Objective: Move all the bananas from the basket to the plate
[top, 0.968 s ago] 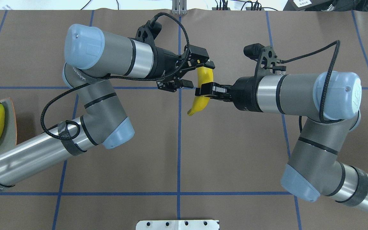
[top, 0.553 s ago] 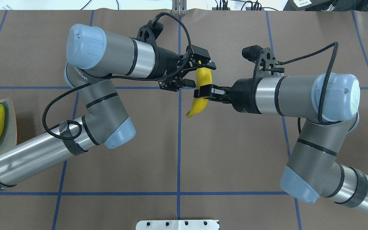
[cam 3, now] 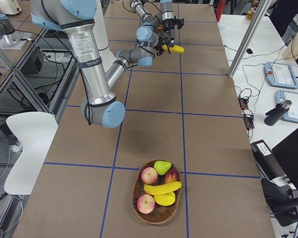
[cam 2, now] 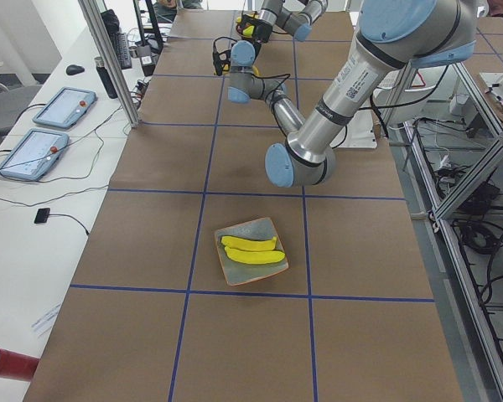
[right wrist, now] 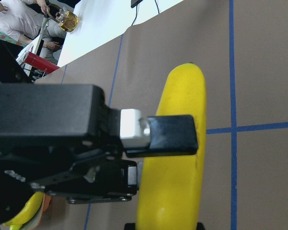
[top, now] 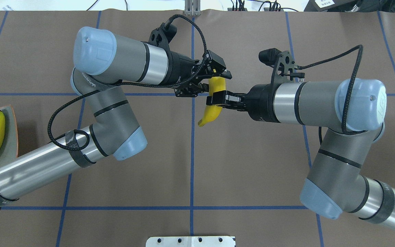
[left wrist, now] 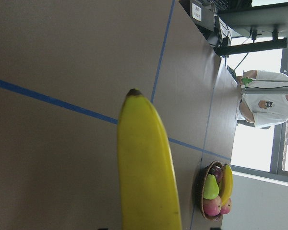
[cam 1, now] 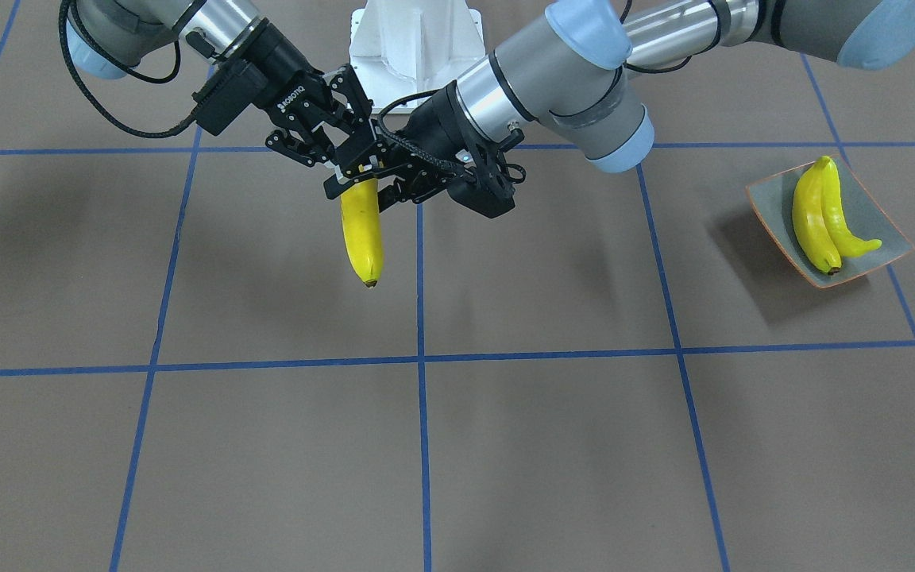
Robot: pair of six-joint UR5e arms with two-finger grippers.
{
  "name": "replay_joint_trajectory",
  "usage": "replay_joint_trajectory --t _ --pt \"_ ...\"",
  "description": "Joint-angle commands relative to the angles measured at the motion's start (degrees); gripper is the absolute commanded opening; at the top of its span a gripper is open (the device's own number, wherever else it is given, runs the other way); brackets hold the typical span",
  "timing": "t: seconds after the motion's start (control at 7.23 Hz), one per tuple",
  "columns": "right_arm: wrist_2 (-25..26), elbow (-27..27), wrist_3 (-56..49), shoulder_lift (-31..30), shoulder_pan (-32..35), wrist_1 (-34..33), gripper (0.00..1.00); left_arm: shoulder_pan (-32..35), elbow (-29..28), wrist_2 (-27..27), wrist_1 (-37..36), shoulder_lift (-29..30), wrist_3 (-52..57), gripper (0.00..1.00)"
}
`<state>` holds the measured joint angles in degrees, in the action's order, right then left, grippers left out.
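One banana hangs above the table's middle, dark tip down. My right gripper is shut on its middle. My left gripper is open, its fingers on either side of the banana's lower part and close to it. The left wrist view looks along this banana. In the right wrist view a left finger crosses it. The plate at the robot's far left holds two bananas. The basket at the far right holds another banana.
Apples and a green pear share the basket. The robot's white base stands behind the grippers. A side bench carries tablets, and a person sits beyond the table's right end.
The left arm has closed in on the right. The right gripper held the banana nearly still, and the left gripper's fingers now sit nearer around the banana's lower part.
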<state>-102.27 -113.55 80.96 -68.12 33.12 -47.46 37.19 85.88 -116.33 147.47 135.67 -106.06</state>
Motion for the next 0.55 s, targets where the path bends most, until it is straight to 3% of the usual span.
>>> replay_joint_trajectory --t 0.0,0.14,0.42 --pt "-0.03 0.00 -1.24 0.00 -0.07 0.09 0.38 -0.45 -0.10 0.14 2.02 -0.32 0.06 0.00" --pt "-0.03 -0.26 -1.42 0.00 -0.07 0.09 0.99 -0.54 -0.10 0.14 2.03 -0.41 0.06 0.00" --pt "-0.47 -3.67 -1.42 -3.05 0.46 0.96 1.00 -0.46 -0.01 0.14 1.94 -0.67 0.06 0.00"
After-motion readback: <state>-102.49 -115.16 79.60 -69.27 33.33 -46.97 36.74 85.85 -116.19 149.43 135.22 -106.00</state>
